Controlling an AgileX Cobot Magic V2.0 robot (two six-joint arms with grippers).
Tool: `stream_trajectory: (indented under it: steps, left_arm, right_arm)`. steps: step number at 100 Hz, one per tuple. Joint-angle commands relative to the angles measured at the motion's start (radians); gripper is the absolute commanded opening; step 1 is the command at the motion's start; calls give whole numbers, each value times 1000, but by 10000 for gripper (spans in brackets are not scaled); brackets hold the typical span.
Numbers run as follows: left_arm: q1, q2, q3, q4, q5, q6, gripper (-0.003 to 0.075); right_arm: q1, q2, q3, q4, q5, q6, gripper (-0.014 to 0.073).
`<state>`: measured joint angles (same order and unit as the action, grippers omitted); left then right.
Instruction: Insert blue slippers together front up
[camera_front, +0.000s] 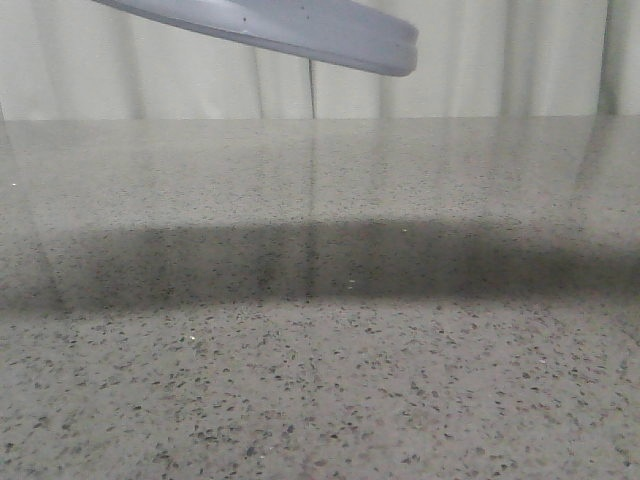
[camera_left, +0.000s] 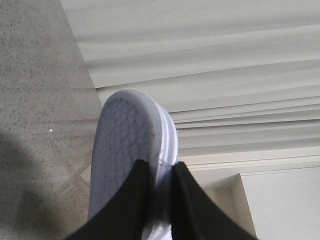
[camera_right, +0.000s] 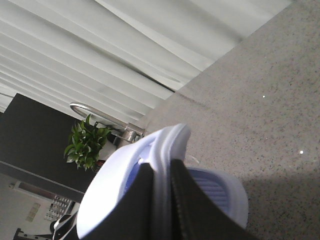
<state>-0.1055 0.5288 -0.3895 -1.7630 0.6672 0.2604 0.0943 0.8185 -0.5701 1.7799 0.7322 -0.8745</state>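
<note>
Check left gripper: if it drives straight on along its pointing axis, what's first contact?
Apart from the slipper clamped in the left gripper, probably the pleated curtain beyond the table edge; depth unclear.

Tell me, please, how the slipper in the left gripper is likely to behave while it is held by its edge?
The slipper probably stays fairly stiff: it juts out from the left gripper without drooping. It looks like light foam, so a thin edge pinch likely suffices. Its patterned tread may resist sliding, though it could pivot between the fingers.

Grey speckled stone table (camera_front: 320, 400); a broad dark shadow crosses it.
</note>
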Motion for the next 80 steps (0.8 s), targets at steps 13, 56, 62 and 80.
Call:
stream_trajectory:
  steps: [13,56,62,80]
  left_arm:
    - [-9,8,-36,-98,130,-19,15]
    - [-9,8,-36,-66,78,4,15]
    - [-9,8,-36,-57,68,4,15]
    - [-9,8,-36,-14,41,4,15]
  right_arm:
    - [12,-2,-27,21,180,-40,-91]
    - [12,-2,-27,-44,82,-41,368]
    - [12,-2,-27,-44,72,-41,429]
    - [12,-18,-27,-44,-22,-41,440]
